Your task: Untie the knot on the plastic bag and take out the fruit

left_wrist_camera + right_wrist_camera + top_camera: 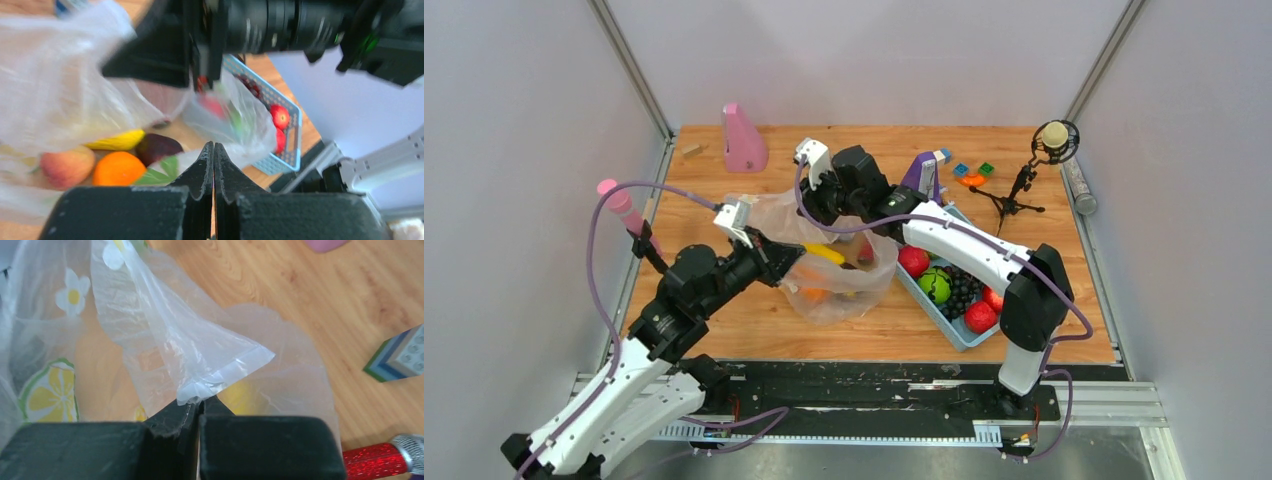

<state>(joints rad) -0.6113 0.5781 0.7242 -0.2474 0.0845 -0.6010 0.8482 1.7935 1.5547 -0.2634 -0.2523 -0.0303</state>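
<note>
Two robot arms are working over a wooden counter [754, 320], both reaching into a thin, see-through plastic bag [864, 285] printed with flowers and leaves. The right claw [197, 402] is fully closed, pinching a flat folded corner of the film. The left claw [213, 150] is likewise closed, apparently nipping the bag's near edge beside a green leaf print. No tied knot is showing, and the neck is looking loose.

The fruit is lying inside the bag on the counter: a yellow toy banana [117, 141], a round orange piece [118, 169] and a peach-coloured ball [66, 166].

To do this well, the claws should be drawing the two edges gently apart, widening the mouth without tearing film or spilling fruit.

A blue plastic tray [280, 162] of red apples [280, 116] is sitting just beside the bag, crowding the right arm. A pink block [745, 140] and a small microphone stand [1024, 185] are standing well apart.
</note>
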